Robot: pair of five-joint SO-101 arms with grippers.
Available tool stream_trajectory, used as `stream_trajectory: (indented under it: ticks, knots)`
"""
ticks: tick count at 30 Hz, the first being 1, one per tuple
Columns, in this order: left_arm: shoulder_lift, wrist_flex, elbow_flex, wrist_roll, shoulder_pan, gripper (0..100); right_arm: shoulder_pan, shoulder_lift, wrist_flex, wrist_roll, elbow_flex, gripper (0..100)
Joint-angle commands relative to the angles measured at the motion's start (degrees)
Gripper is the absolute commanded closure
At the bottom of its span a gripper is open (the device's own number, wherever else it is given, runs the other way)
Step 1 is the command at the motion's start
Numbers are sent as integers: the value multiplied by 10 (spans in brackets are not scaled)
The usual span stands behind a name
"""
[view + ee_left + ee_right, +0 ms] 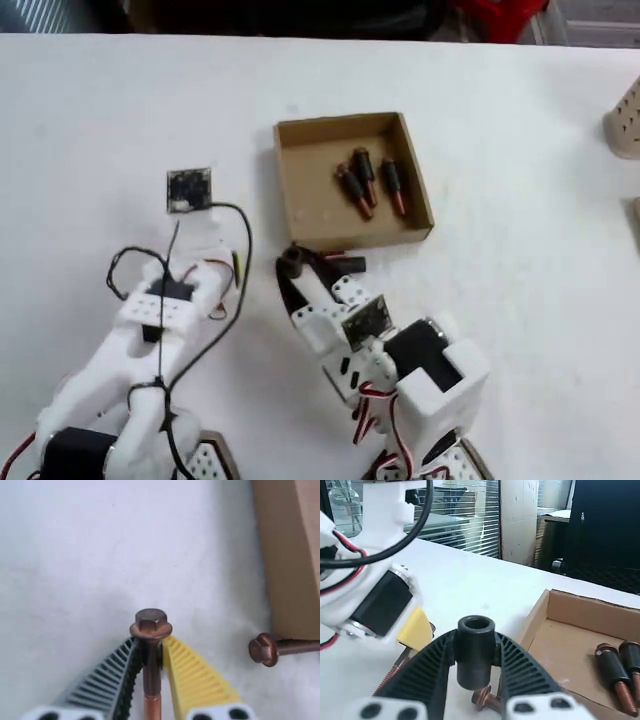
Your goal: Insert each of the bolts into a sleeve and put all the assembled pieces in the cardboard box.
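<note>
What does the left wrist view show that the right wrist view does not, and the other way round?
Left wrist view: the grey finger of the left pincer, pressed against the bolt it holds. Right wrist view: the right pincer shut on a sleeve, and assembled pieces in the box. Both: the box, the loose bolt beside it, the left pincer's yellow finger.
</note>
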Motion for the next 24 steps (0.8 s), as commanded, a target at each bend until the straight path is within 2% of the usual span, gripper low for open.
stream_trajectory:
  ticks: [1, 6, 12, 18, 24]
  knots:
    - [-25, -65, -4, -4, -6, 978, -5, -13, 13, -21, -3, 983]
    - [-25, -199, 11, -6, -15, 978, -3, 48, -5, -23, -32, 983]
    - [-25, -452, 93, -7, -10, 977, -6, 98, -41, -22, -47, 983]
    - [-25, -484, 98, -7, 23, 977, -6, 99, -41, -22, -47, 983]
    - [-25, -597, 101, -7, 59, 978, -6, 101, -41, -22, -48, 983]
